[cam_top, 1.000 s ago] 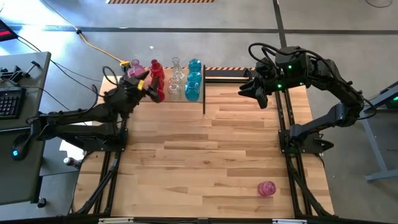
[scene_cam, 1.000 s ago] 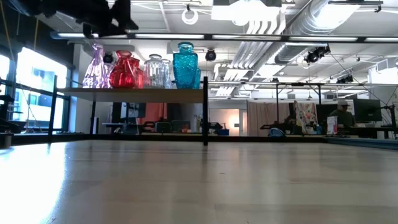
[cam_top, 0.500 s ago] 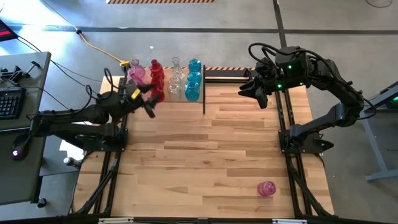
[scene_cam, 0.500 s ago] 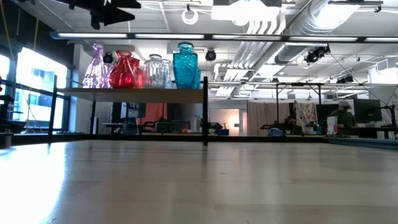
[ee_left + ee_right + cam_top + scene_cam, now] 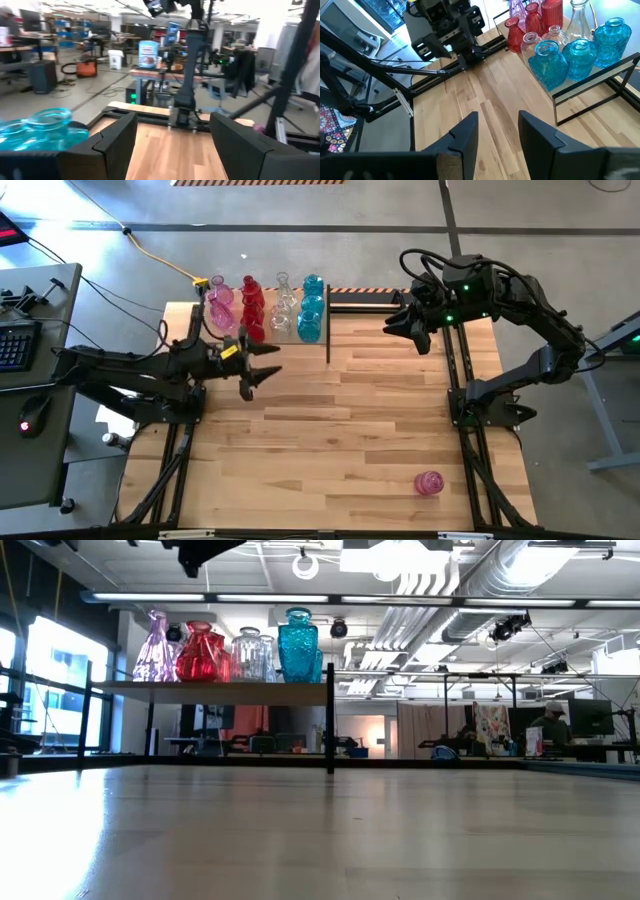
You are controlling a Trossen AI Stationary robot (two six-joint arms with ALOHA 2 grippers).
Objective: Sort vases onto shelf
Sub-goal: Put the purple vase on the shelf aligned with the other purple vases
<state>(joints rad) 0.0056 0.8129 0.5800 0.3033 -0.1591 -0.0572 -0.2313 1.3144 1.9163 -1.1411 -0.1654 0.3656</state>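
The shelf (image 5: 265,330) stands at the table's far left and carries pink (image 5: 220,296), red (image 5: 250,295), clear (image 5: 283,300) and teal (image 5: 312,308) vases, all resting on their bases (image 5: 230,655). One more pink vase (image 5: 429,483) rests on the tabletop near the near right corner. My left gripper (image 5: 258,366) hangs open and empty over the table, just on the near side of the shelf (image 5: 172,131). My right gripper (image 5: 398,326) waits open above the far edge, right of the shelf (image 5: 497,131).
A black upright post (image 5: 328,330) marks the shelf's right end. Bare plank tabletop (image 5: 340,430) stretches between the shelf and the lone pink vase. A desk with a keyboard (image 5: 15,345) stands off the table's left side.
My left gripper has drawn back from the pink and red vases on the shelf, moving toward the near edge and to the right, and now holds nothing. The vases on the shelf have stayed in place.
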